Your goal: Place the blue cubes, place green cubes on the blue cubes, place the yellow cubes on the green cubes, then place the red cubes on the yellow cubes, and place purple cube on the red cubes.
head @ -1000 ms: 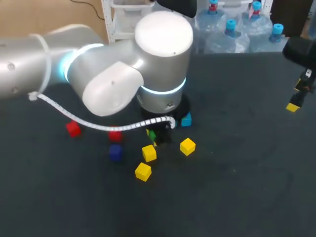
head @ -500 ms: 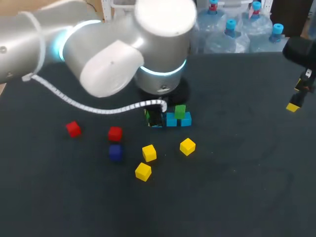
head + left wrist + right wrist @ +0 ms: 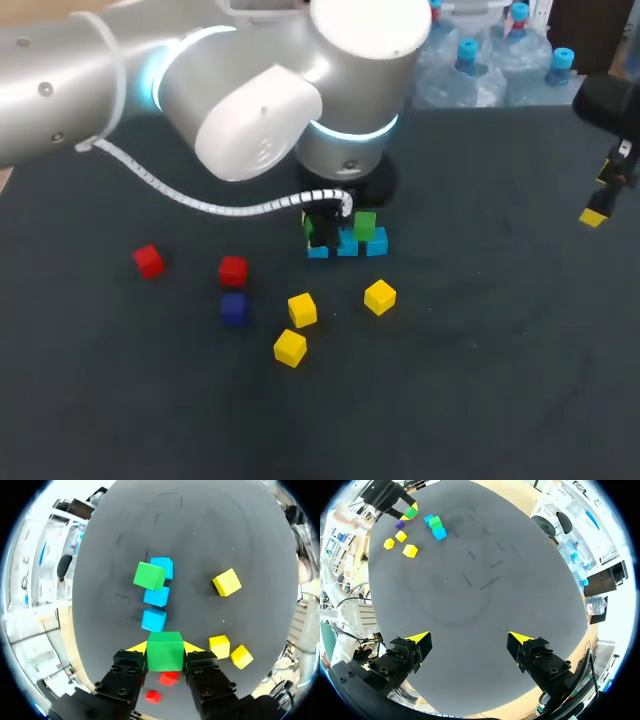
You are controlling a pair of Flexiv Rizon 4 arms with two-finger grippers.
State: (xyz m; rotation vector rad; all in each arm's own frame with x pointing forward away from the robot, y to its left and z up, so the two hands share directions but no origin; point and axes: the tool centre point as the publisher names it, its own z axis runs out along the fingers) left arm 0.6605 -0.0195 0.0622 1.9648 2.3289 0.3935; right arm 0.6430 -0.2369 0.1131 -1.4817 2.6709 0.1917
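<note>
Left wrist view: the left gripper [image 3: 164, 649] is pinching a green cube [image 3: 165, 652] between its yellow tips, hovering just short of the nearest blue cube [image 3: 153, 620] in a row of three. The far blue one is carrying another green cube [image 3: 150, 575]. To land this well, I judge the gripper should be squaring the held cube over a bare blue top with edges parallel. It should then be coming straight down until the cube is resting, and opening gently so neither finger is nudging the row.

Head view: on the table [image 3: 480, 380] I am counting three blue cubes [image 3: 347, 244], two green (one held), three yellow cubes [image 3: 302, 309], two red cubes [image 3: 233, 270] and one purple cube [image 3: 234, 308]. The loose ones are lying apart from the row.

Right wrist view: the right gripper [image 3: 469, 639] is hanging spread wide and empty, well apart from the cubes.
</note>
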